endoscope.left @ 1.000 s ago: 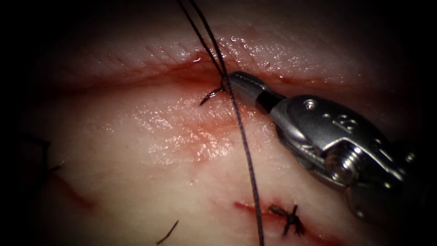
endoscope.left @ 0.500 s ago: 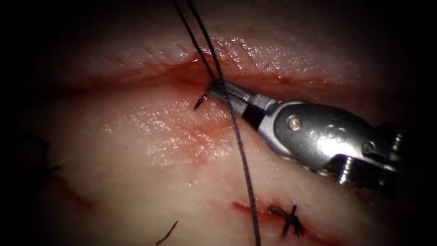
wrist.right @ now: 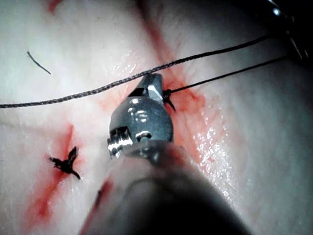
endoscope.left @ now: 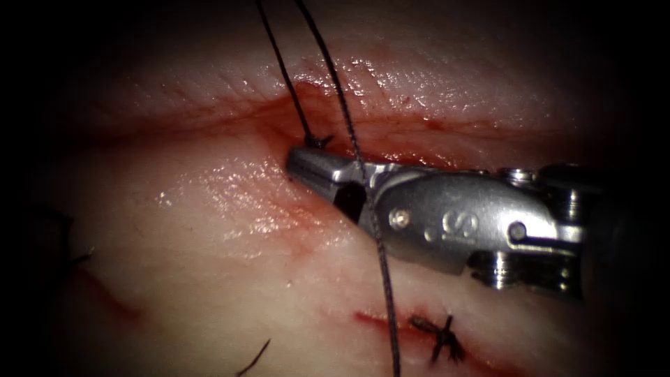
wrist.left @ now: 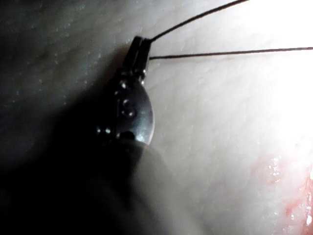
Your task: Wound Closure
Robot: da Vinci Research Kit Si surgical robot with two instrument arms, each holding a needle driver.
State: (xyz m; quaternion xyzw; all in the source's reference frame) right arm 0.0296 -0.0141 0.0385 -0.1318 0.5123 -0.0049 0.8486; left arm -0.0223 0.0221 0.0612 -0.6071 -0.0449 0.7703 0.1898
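Right arm: lies low and nearly level over the tissue (endoscope.left: pixel 209 244), reaching in from its right edge. Right tool (endoscope.left: pixel 307 162) (wrist.right: pixel 155 84): jaws pressed together at the cut (endoscope.left: pixel 433 129), clamped on the thread (endoscope.left: pixel 380 265) (wrist.right: pixel 73 98) where a short dark tuft sticks out. Left tool (wrist.left: pixel 138 46): jaws together, gripping the thread (wrist.left: pixel 220 53). Two tools. Two strands of thread, running up toward the tissue's far edge, one crossing over the right tool. One finished stitch (endoscope.left: pixel 441 336) (wrist.right: pixel 64 162) near the front edge. One loose cut end of thread (endoscope.left: pixel 257 356) (wrist.right: pixel 39 62). Red fluid (endoscope.left: pixel 279 119) along the cut.
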